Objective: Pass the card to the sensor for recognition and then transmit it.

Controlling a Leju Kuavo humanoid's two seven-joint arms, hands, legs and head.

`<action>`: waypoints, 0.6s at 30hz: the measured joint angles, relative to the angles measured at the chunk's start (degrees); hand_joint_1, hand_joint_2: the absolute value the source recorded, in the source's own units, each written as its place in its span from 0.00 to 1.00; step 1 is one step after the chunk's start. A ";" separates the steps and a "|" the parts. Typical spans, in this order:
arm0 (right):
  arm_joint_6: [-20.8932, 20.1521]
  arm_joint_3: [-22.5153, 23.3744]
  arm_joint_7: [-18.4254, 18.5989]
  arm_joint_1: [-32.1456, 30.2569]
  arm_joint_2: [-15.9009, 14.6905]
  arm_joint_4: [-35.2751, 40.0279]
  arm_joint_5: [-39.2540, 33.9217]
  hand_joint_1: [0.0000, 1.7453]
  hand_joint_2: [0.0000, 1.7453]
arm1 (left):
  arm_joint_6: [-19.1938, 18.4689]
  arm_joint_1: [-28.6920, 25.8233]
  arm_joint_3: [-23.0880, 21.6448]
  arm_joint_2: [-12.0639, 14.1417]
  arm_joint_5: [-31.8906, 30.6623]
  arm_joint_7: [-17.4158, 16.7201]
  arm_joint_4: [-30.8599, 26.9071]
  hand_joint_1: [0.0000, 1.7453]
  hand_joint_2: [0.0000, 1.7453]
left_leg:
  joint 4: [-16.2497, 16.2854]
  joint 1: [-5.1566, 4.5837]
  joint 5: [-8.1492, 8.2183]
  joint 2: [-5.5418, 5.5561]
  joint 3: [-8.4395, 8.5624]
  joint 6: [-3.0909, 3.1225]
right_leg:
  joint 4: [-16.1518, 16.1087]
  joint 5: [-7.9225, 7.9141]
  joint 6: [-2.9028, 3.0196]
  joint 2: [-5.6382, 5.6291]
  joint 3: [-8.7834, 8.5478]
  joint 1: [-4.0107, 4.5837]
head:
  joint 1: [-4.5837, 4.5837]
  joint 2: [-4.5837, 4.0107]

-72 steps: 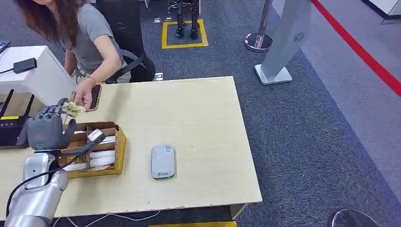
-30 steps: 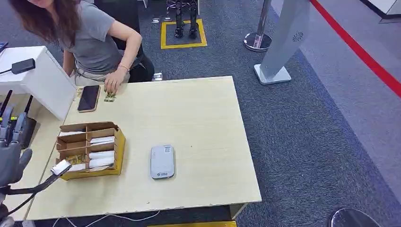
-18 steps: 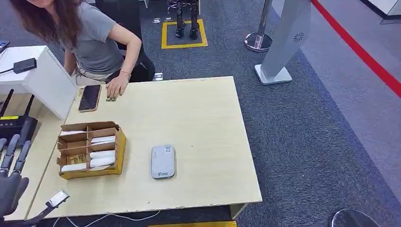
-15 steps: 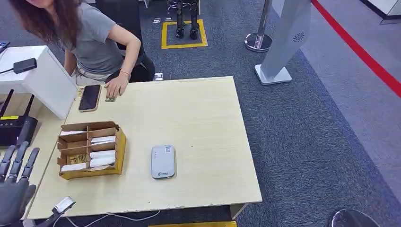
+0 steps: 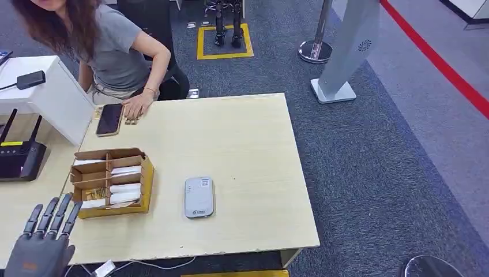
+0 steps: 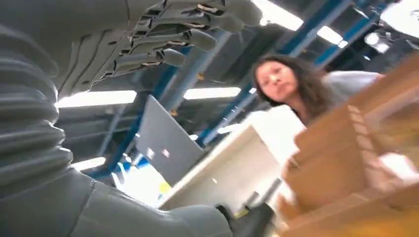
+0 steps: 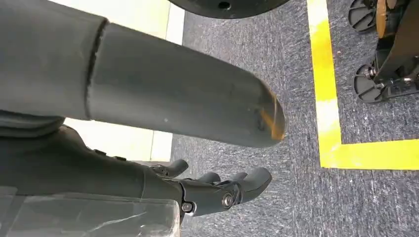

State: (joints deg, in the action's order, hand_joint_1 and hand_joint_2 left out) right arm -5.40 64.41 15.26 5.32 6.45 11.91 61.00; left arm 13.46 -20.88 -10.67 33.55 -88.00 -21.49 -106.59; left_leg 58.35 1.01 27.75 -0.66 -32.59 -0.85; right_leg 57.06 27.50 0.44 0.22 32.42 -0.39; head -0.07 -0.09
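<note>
My left hand (image 5: 41, 245) hangs at the near left corner of the wooden table (image 5: 242, 144), palm empty, fingers (image 5: 57, 210) straight and fanned apart above the edge. My right hand (image 7: 217, 190) hangs over grey carpet beside a yellow floor line (image 7: 328, 106), fingers loosely curled and holding nothing. Just past my left hand, a cardboard tray (image 5: 112, 183) sits on the table, its compartments stocked with white cards (image 5: 124, 193). The grey card sensor (image 5: 199, 197) lies flat to the right of the tray, apart from it. At the far edge, a seated person in a grey shirt (image 5: 112, 52) presses one hand (image 5: 134, 108) over the card (image 5: 132, 121), a small greenish sliver just beside a dark phone (image 5: 109, 119). A white box (image 5: 49, 98) and a black router (image 5: 20, 157) occupy the side desk to the left.
</note>
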 joint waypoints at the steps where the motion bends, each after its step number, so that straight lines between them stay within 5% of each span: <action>1: 0.00 0.02 0.00 0.00 0.00 0.00 0.00 0.00 0.00 | 0.06 0.53 -1.25 -0.31 0.02 0.04 0.82 0.00 1.00 | 0.00 0.00 0.00 0.00 0.00 0.00 | 0.00 0.00 0.00 0.01 0.00 0.00 | 0.04 0.00; 18: 0.31 0.02 -0.15 0.02 0.00 0.00 0.37 0.00 0.00 | 2.14 8.24 -7.32 -5.44 1.99 1.18 10.62 0.00 1.00 | 0.00 0.00 0.00 0.04 0.02 0.00 | 0.00 -0.01 0.00 0.03 0.00 0.00 | 0.02 0.00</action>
State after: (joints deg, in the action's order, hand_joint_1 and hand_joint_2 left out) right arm -5.09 64.43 15.10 5.34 6.45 11.91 61.37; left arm 15.61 -12.63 -17.99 28.11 -86.01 -20.30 -95.97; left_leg 58.36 1.01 27.75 -0.62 -32.58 -0.85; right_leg 57.06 27.49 0.45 0.26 32.42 -0.39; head -0.04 -0.09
